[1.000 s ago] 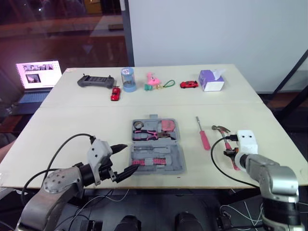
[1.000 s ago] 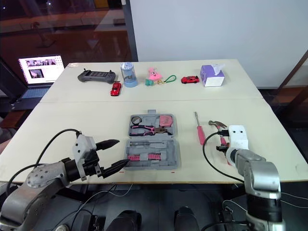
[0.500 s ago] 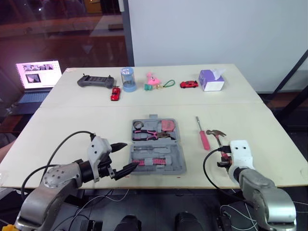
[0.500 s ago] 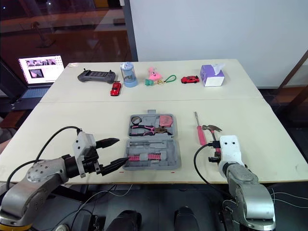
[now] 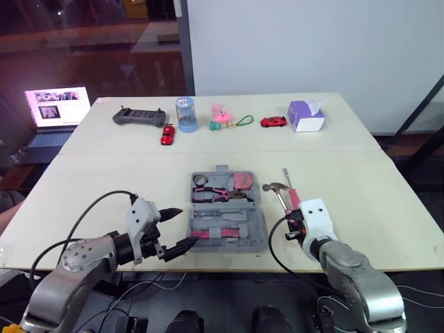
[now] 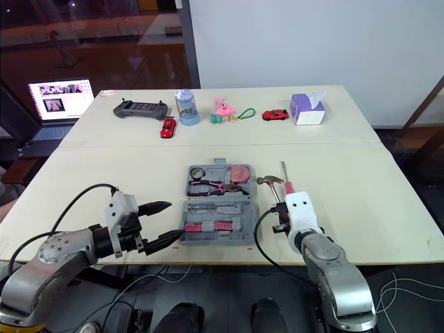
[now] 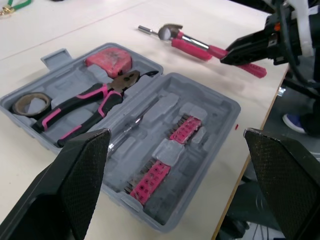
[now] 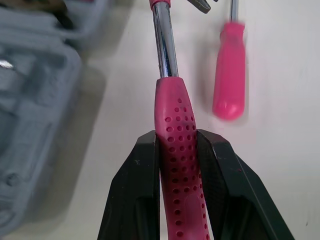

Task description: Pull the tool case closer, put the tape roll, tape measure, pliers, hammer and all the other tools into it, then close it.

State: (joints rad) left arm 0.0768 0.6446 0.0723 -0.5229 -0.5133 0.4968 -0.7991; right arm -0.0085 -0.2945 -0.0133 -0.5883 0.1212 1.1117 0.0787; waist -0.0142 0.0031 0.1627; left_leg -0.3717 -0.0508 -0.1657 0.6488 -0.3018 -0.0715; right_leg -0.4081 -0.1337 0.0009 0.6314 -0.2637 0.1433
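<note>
We see the grey moulded-plastic tool case [image 5: 227,211] lying open and flat on the smooth cream table [image 5: 125,180], near its front edge and between the two grippers. Its far half has shaped recesses, and in them sit the dull ring-shaped tape roll [image 7: 29,104], the pliers with black-and-pink grips and dark steel jaws [image 7: 95,97], and the rounded pink tape measure [image 7: 108,58]. The near half carries two strips of pink ridged bit holders [image 7: 167,150] and a slim metal shaft in a long groove.

The right gripper [image 8: 178,139] is clamped on the hammer with a polished chrome shaft and a pink dimpled rubber handle [image 5: 280,194]. Its two black fingers press either side of the grip. The hammer's steel head points away from us, just beside the case's right edge. Next to it, farther right, the screwdriver with a smooth pink plastic handle and thin steel shank [image 8: 229,70] lies on the table, apart from the case.

The left gripper [image 5: 189,225] hangs at the case's near-left corner with its pointed, textured black fingers spread wide and nothing between them.

Along the far side of the table we make out a flat black controller [image 5: 139,116], a translucent blue cylinder [image 5: 184,115], two small red toy cars [image 5: 166,134], and a purple tissue box [image 5: 305,116]. An open laptop [image 5: 55,111] sits off to the left.
</note>
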